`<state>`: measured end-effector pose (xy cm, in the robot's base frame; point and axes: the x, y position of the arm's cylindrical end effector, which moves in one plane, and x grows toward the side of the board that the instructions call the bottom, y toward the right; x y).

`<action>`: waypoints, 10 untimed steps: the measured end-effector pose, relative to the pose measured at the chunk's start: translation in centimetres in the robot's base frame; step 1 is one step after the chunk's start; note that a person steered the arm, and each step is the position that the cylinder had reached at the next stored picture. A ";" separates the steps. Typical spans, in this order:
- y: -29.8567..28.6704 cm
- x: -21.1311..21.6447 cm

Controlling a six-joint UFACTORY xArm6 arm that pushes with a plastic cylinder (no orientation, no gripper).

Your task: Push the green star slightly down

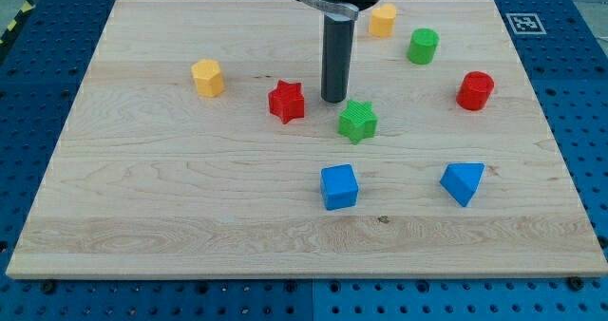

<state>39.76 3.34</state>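
The green star (357, 121) lies on the wooden board (171, 188) a little right of the middle. My tip (333, 100) rests on the board just above and to the left of the green star, close to it, with a small gap showing. The red star (286, 102) lies just left of my tip. The dark rod rises from the tip to the view's top edge.
A yellow hexagon block (207, 77) lies at the upper left. A yellow block (383, 20), a green cylinder (423, 46) and a red cylinder (475, 90) lie at the upper right. A blue cube (339, 187) and a blue triangular block (463, 181) lie below the green star.
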 end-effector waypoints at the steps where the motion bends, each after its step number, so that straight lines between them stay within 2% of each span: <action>1: 0.6 0.0; 3: 5.0 1.6; 5: 5.0 1.6; 6: 5.4 3.1; 7: 4.2 3.5; 9: -3.4 3.3; 10: -4.9 2.0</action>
